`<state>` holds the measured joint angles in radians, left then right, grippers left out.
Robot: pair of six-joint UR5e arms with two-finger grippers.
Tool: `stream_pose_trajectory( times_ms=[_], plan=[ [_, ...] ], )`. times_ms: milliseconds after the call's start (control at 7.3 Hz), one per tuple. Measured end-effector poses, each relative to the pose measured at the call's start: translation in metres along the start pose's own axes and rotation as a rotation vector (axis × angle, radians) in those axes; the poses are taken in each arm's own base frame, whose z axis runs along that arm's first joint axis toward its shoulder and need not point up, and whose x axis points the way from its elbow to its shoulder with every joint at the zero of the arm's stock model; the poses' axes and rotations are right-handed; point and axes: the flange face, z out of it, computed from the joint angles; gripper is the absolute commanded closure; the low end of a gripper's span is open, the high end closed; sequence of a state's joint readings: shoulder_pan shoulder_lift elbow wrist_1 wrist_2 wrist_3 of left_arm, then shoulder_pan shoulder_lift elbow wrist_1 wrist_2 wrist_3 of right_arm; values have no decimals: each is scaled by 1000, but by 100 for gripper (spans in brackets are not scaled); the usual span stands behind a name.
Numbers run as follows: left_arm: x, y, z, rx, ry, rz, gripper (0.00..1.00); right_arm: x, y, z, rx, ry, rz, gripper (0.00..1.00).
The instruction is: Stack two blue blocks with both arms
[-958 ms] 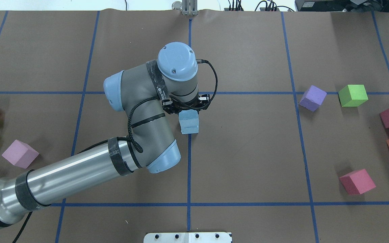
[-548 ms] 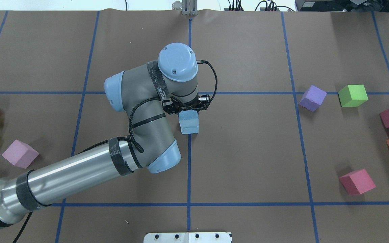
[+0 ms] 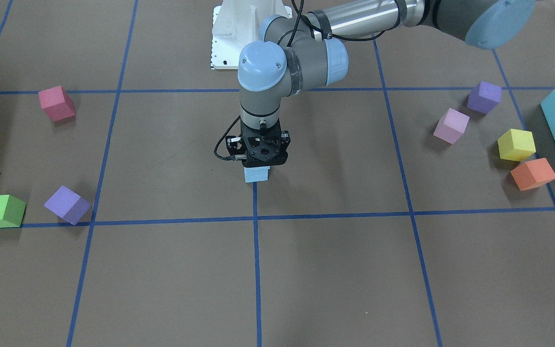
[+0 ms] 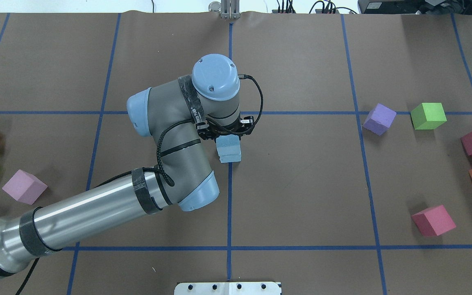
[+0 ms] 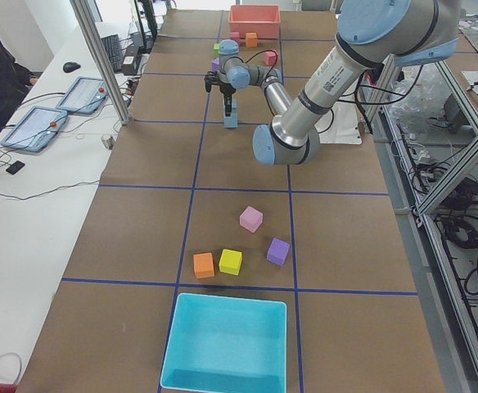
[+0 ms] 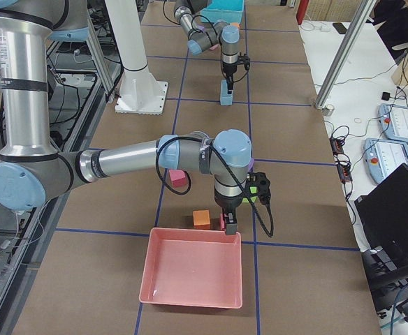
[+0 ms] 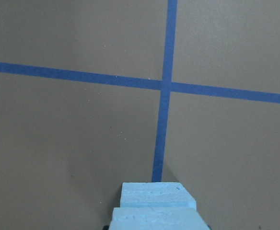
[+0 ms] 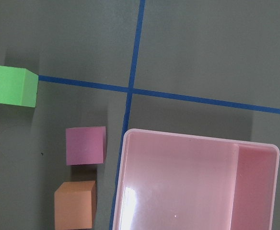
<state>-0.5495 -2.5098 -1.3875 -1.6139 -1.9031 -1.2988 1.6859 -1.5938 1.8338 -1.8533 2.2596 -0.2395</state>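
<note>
Over the last second only a slight shift of the left gripper (image 3: 257, 163) is seen. The upper blue block (image 4: 228, 142) has stayed squarely on the lower blue block (image 4: 230, 157), directly beneath the fingers. The stack is judged made, with release and withdrawal left. The grip of the fingers cannot be told. The right gripper (image 6: 230, 225) is empty, far off by a pink tray (image 6: 190, 269), but whether it is open cannot be told. A purple cube (image 4: 379, 119) and a green cube (image 4: 427, 116) lie well apart from the fingers and are not judged to hinder a lift.

Upper block (image 4: 228, 142) sits on lower block (image 4: 230, 157) — left claw (image 3: 257, 159) directly over both.
</note>
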Motion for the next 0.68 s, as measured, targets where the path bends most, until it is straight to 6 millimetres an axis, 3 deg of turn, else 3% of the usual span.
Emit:
stream_pose_trajectory(
  times_ms=[411, 685],
  plan=[
    [1, 1, -4, 0, 6, 1, 3, 0, 0, 0, -1, 0, 1, 0],
    [2, -2, -28, 8, 34, 2, 3, 0, 0, 1, -1, 1, 0, 0]
  ],
)
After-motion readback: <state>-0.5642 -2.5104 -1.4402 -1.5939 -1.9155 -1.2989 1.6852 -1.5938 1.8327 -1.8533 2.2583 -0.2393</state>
